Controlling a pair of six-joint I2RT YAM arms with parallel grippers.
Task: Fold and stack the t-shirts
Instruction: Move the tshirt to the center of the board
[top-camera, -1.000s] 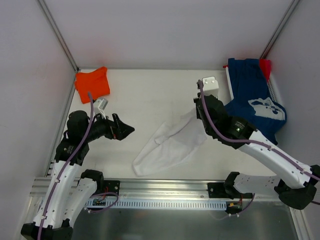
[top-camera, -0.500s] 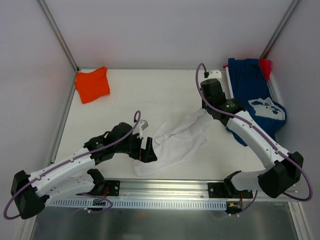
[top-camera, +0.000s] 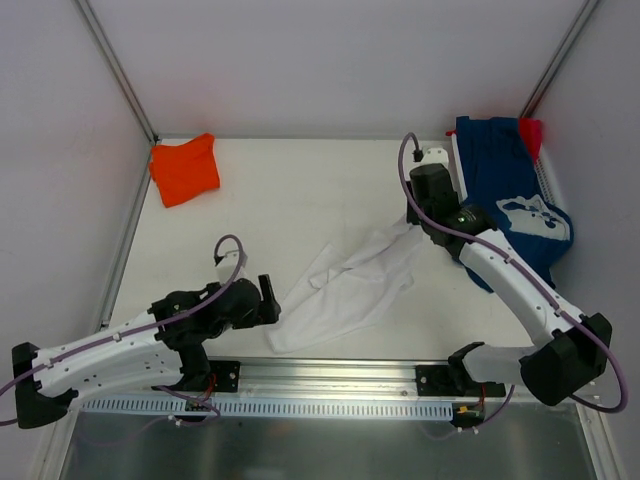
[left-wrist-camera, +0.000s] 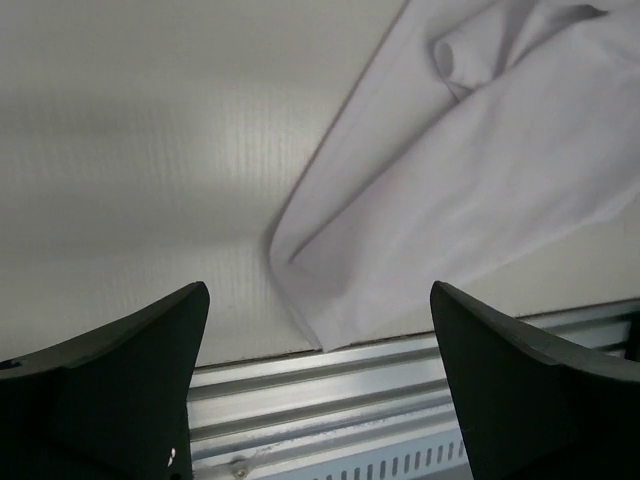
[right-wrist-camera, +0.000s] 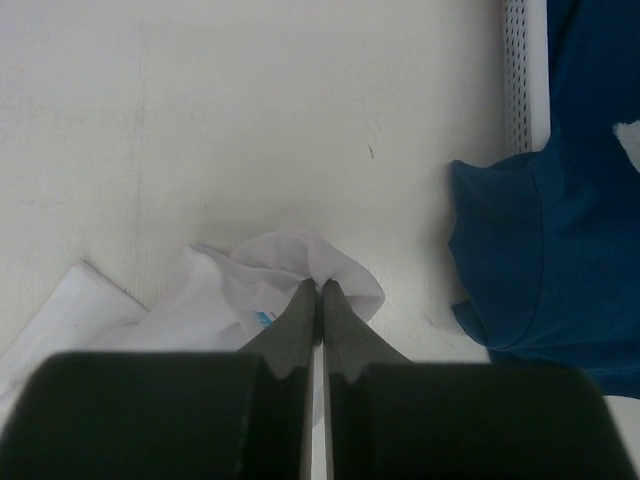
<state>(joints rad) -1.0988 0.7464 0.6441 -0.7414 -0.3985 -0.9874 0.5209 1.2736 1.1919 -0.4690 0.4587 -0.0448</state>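
The white t-shirt (top-camera: 350, 285) lies crumpled and stretched diagonally at the table's middle front. My right gripper (top-camera: 414, 224) is shut on its upper right edge, and a bunched fold (right-wrist-camera: 300, 262) is pinched at the fingertips (right-wrist-camera: 319, 288). My left gripper (top-camera: 271, 302) is open, just left of the shirt's lower corner (left-wrist-camera: 320, 310) and not touching it. The orange t-shirt (top-camera: 185, 168) lies folded at the back left. At the right, the navy t-shirt (top-camera: 512, 205) with white print drapes over a rack (right-wrist-camera: 560, 230). A bit of red t-shirt (top-camera: 530, 132) shows behind it.
A metal rail (top-camera: 330, 380) runs along the table's front edge, right below the left gripper (left-wrist-camera: 400, 400). A white perforated rack (right-wrist-camera: 516, 70) stands under the navy shirt. Frame posts (top-camera: 115, 70) rise at the back corners, with walls on both sides.
The left arm swung from beside the orange shirt down to the front edge, near the white shirt's lower corner. The right gripper moved lower, holding the shirt's edge.
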